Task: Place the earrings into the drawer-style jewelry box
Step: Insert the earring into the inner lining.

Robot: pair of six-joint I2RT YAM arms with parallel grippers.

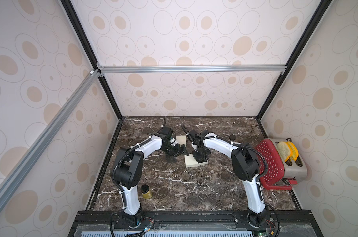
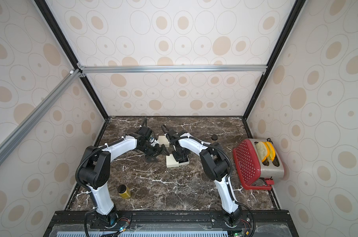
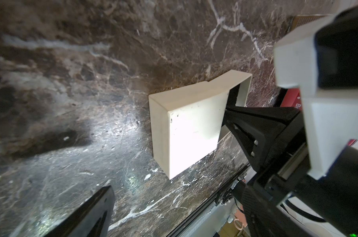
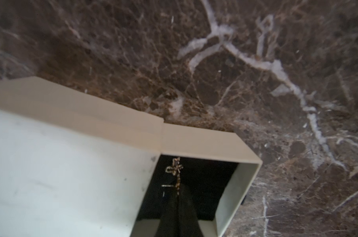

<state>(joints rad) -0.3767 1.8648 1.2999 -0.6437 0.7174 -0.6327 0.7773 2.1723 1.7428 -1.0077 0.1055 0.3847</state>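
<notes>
Right claw point(image 4: 177, 196) pinching earring point(image 4: 174, 170), over open drawer point(image 4: 233, 195)

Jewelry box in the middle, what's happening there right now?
The right gripper is shut on a gold earring and holds it over the black-lined inside of the pulled-out drawer of the cream jewelry box. It hasn't let go yet. The left gripper is open, low beside the box, holding nothing. Whether another earring is already in the drawer can't be made out.

Jewelry box point(image 4: 71, 174) is cut off, earring point(image 4: 175, 170) blurred.
</notes>
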